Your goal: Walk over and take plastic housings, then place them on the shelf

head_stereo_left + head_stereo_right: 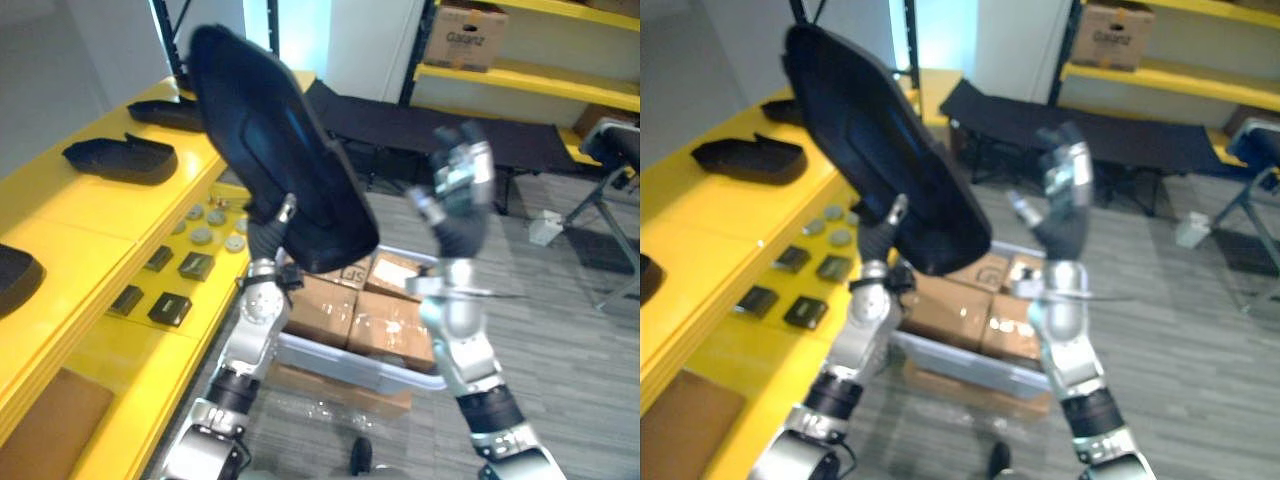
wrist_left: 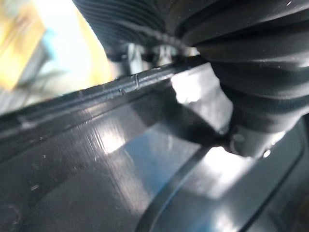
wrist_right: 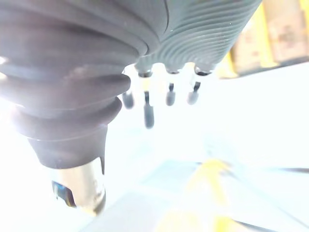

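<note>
The left hand point(image 1: 285, 211) grips a big black plastic housing point(image 1: 270, 130) by its edge, up beside the yellow shelf point(image 1: 90, 215). The right hand point(image 1: 462, 185) is loose and empty.

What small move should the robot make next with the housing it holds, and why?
Probably swing the left hand to its left and lower the housing onto a bare part of the shelf. The housing is held tilted in the air beside the shelf, gripped at its lower edge. Another housing already lies there, and the right hand is open, holding nothing.
</note>
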`<state>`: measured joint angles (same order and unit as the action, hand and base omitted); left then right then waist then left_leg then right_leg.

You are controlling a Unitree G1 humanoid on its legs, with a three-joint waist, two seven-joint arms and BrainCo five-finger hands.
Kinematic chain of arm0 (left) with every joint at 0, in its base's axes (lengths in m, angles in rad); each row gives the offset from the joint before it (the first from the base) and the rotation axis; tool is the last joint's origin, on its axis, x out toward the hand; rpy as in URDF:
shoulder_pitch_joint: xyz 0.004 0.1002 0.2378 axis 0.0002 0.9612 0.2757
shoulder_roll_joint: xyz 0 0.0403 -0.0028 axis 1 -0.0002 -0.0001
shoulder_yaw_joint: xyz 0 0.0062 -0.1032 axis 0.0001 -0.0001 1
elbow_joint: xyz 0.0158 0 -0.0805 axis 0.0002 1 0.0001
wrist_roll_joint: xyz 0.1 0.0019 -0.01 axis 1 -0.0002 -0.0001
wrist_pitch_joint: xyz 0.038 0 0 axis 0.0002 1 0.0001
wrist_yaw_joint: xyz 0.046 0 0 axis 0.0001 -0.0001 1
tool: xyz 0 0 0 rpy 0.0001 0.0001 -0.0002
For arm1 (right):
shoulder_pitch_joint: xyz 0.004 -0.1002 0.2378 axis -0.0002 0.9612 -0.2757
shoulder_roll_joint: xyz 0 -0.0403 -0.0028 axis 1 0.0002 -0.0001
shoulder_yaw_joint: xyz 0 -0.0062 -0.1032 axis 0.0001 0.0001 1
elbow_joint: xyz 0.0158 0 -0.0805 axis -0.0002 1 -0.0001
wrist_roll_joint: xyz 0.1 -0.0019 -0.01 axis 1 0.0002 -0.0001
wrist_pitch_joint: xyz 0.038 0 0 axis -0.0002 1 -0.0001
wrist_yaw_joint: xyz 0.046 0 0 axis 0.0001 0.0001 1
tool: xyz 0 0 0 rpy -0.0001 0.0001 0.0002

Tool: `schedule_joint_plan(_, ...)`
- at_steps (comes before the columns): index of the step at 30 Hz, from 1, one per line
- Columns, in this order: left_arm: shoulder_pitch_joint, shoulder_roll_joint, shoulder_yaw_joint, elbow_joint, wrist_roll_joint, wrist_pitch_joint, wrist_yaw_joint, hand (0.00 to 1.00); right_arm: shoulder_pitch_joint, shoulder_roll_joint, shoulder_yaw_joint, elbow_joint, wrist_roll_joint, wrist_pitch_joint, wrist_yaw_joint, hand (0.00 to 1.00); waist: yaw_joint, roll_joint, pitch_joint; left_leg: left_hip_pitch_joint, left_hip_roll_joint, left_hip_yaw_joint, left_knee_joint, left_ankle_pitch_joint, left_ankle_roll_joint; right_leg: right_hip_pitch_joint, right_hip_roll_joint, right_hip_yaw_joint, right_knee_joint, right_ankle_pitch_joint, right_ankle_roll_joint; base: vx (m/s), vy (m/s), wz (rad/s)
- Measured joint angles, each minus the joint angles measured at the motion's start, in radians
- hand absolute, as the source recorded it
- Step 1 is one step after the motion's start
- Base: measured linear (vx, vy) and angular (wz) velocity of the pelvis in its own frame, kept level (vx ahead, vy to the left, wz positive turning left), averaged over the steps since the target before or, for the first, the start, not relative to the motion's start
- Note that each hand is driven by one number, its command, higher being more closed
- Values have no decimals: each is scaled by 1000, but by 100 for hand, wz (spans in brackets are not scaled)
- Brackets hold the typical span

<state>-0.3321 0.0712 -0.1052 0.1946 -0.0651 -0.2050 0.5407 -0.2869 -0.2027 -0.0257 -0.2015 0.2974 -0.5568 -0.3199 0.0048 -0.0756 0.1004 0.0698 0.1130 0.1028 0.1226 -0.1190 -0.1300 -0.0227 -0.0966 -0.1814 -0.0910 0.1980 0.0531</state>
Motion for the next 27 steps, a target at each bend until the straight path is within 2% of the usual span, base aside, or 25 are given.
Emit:
schedule_joint_plan(1, 24, 1, 29, 0, 17, -1, 19, 100, 28, 0, -58, -19, 4, -7, -9, 0, -13, 0, -4, 0, 0, 2, -8, 0, 0, -2, 0, 1, 0, -1, 1, 18, 19, -11)
schedule_joint_plan(3, 51, 2, 80, 0, 53, -6, 43, 100, 88, 0, -120, -27, 3, -6, -13, 0, -19, 2, -16, 0, 0, 15, -12, 0, 0, -14, 2, 15, 0, -1, 1, 32, 22, -15)
schedule_joint_plan(6, 95, 2, 166, -16, 77, -27, 48, 100, 242, 12, -206, -22, 24, 3, -28, 0, -32, 26, -30, 0, 2, 21, -13, -7, 1, -19, 5, 21, 0, -1, 4, 42, 27, -8)
schedule_joint_plan(8, 150, 2, 213, -83, 77, -54, 46, 100, 323, 43, -239, 7, 60, 33, -12, 0, -47, 43, -40, 0, 2, 28, -22, -8, 1, -27, 6, 27, 0, -1, 4, 34, 30, -9)
schedule_joint_plan(11, 203, 3, 246, -158, 76, -78, 45, 100, 424, 92, -251, 119, 118, 72, 32, 0, -48, 52, -44, 1, 6, 41, -27, -8, 2, -32, 9, 35, 0, -2, 3, 14, 29, -10)
schedule_joint_plan(12, 227, 3, 259, -178, 71, -86, 43, 100, 455, 122, -252, 153, 147, 98, 55, 0, -48, 58, -43, 1, 6, 44, -27, -10, 2, -31, 9, 38, 0, -2, 3, -15, 31, -8)
schedule_joint_plan(16, 309, 0, 288, -200, 62, -91, 28, 100, 502, 156, -244, 244, 171, 134, 104, 0, -47, 71, -42, -1, 4, 44, -27, -15, 6, -30, 8, 38, 0, -12, 2, -23, 18, 0)
schedule_joint_plan(20, 461, -31, 327, -298, 12, -99, -14, 100, 538, 180, -233, 337, 256, 142, 135, 0, -36, 78, -39, -22, 4, -1, -27, -19, 10, -22, 4, -6, 0, -21, 4, -21, 11, 28)
schedule_joint_plan(21, 481, -49, 339, -306, -10, -100, -20, 100, 540, 179, -228, 354, 270, 146, 146, 0, -18, 82, -36, -21, 4, -16, -26, -17, 8, -11, 3, -20, 0, -26, 4, -7, -1, 43)
schedule_joint_plan(24, 519, -81, 372, -324, -39, -101, -26, 100, 529, 177, -195, 384, 254, 153, 147, 0, 8, 92, -30, -20, 5, -66, -25, -15, 5, 20, -1, -68, 0, -33, 7, 12, -5, 48)
schedule_joint_plan(27, 555, -84, 388, -345, -47, -119, -34, 100, 487, 171, -150, 412, 244, 155, 148, 0, 36, 96, -26, -23, 4, -87, -23, -11, 0, 30, -6, -90, 0, -36, 8, 10, 11, 29)
